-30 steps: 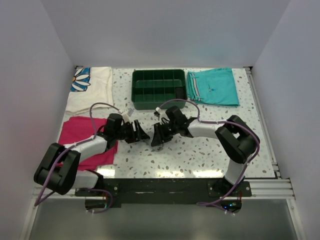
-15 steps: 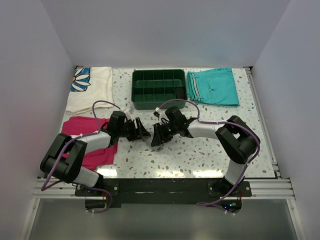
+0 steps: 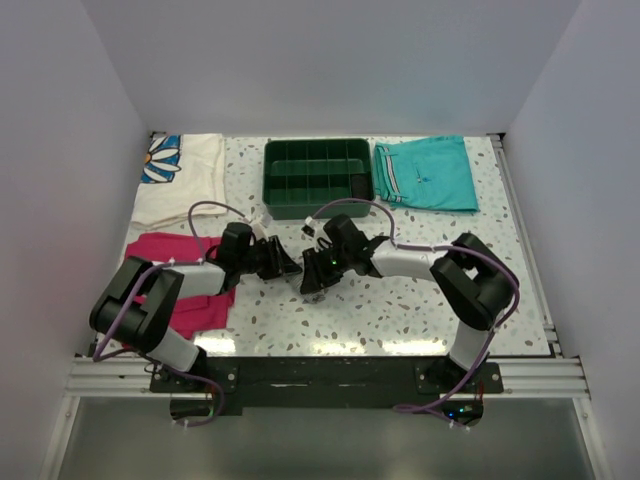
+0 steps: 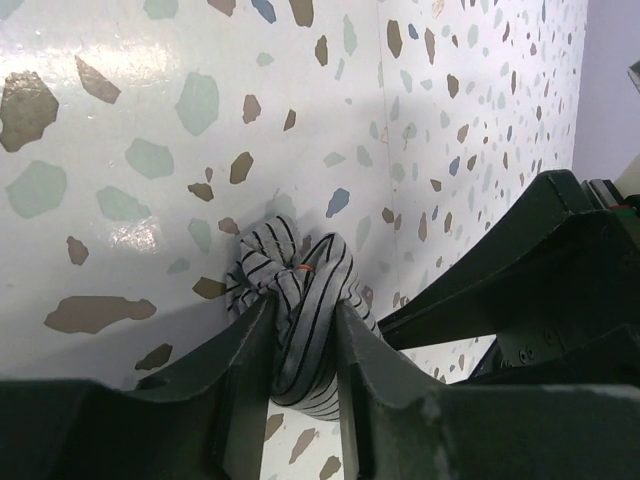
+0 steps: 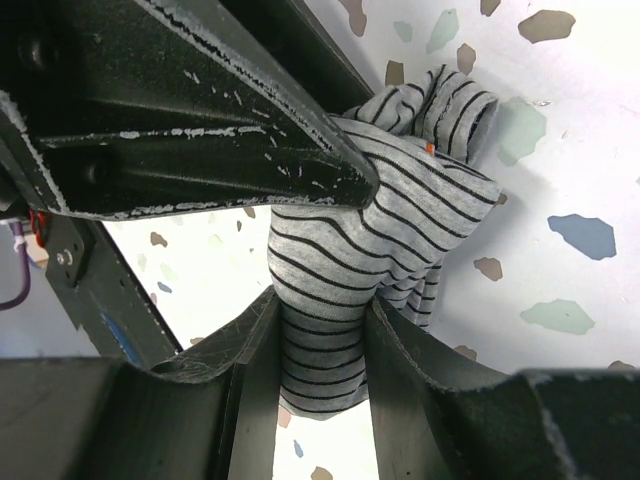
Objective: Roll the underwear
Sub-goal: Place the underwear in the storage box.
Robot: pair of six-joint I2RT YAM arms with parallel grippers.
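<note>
Your left end effector (image 4: 302, 335) is clamped narrow on the underwear (image 4: 305, 290), and your right end effector (image 5: 322, 322) pinches the same striped bundle from the other side. It lies bunched on the speckled worktop (image 4: 120, 130), between the 2 arms, near the green tray (image 3: 317, 178).

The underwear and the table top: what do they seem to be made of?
The underwear: soft knit cloth, probably a cotton jersey, matte; it bunches into rounded folds and its fine dark stripes bend with them. The table top: hard speckled terrazzo-look surface, possibly laminate or stone, glossy; it shows a bright light glare.
</note>
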